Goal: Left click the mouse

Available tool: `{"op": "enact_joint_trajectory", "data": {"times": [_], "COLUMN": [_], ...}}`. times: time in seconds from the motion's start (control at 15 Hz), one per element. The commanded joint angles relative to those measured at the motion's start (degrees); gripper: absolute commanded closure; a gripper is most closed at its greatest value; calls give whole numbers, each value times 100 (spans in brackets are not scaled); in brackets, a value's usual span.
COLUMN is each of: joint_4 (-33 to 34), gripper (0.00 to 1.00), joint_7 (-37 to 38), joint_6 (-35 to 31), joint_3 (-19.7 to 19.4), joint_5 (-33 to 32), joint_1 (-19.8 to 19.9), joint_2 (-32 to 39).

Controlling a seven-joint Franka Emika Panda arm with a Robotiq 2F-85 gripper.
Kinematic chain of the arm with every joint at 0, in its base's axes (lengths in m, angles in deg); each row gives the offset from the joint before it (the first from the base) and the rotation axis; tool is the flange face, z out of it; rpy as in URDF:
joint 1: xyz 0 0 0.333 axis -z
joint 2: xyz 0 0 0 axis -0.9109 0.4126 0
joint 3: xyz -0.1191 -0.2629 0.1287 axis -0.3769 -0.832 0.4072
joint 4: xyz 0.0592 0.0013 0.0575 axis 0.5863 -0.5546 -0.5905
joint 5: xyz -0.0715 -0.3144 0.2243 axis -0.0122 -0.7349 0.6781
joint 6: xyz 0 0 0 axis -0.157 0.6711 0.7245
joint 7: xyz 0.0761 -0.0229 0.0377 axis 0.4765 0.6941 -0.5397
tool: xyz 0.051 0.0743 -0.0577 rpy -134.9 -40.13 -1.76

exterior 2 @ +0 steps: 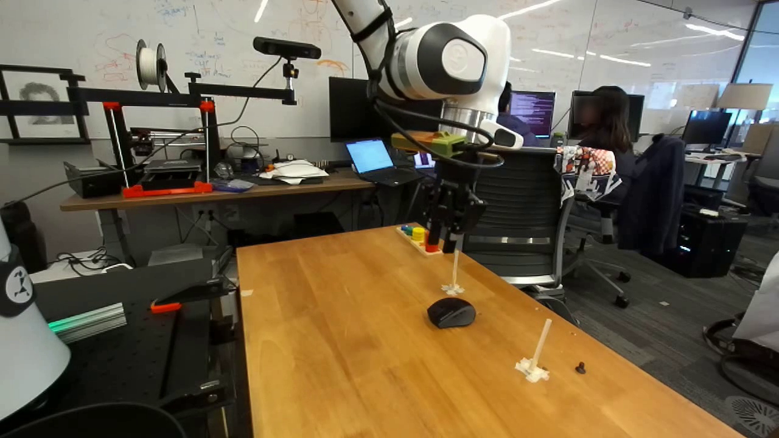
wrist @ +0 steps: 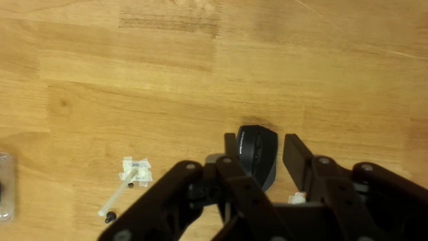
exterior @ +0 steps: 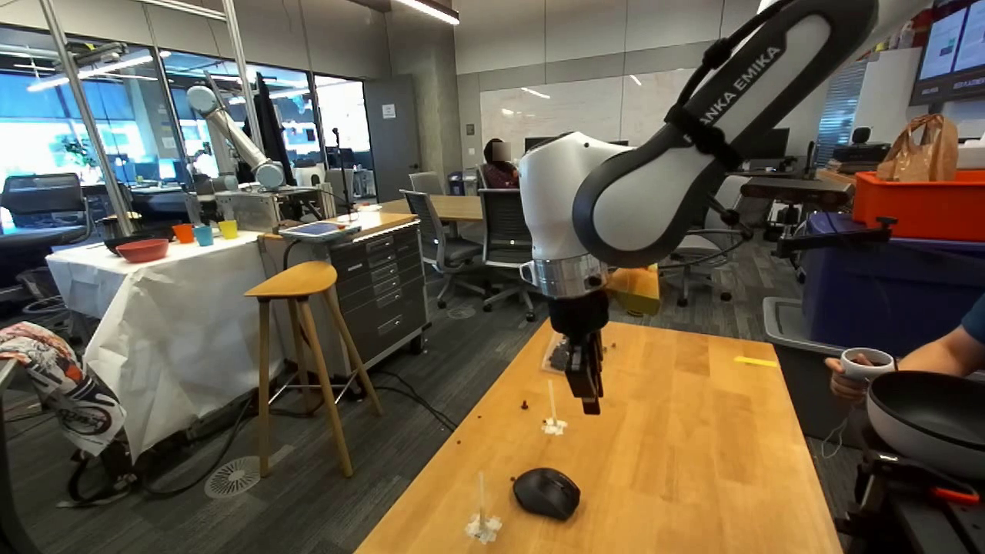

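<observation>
The black domed mouse point(exterior: 546, 493) lies flat on the wooden table in both exterior views, also here point(exterior 2: 451, 312). In the wrist view the mouse point(wrist: 257, 154) shows its scroll wheel and front end, and its lower left part is hidden by a finger. My gripper point(wrist: 260, 139) is open, and its two fingers appear on either side of the mouse in that view. In the exterior views the gripper point(exterior: 589, 406) hangs pointing down, well above the table and apart from the mouse; it shows here as well point(exterior 2: 441, 243). Nothing is between the fingers.
Two thin upright sticks taped to the table point(exterior: 552, 404) point(exterior: 482, 500) stand near the mouse. A small dark screw point(exterior 2: 580, 368) lies by a stick. A clear container point(wrist: 6, 187) and a colored toy board point(exterior 2: 420, 240) are on the table. A person holds a cup point(exterior: 866, 362) beside it.
</observation>
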Motion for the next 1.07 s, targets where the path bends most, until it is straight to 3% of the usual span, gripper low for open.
{"op": "enact_joint_trajectory", "data": {"times": [0.0,0.13,1.0], "joint_4": [467,623,1719], "gripper": [89,100,100], "joint_7": [260,327,234], "joint_6": [-13,-15,-22], "joint_3": [26,3,-19], "joint_5": [-265,-383,-446], "joint_1": [-107,-181,-254], "joint_2": [499,733,2029]}}
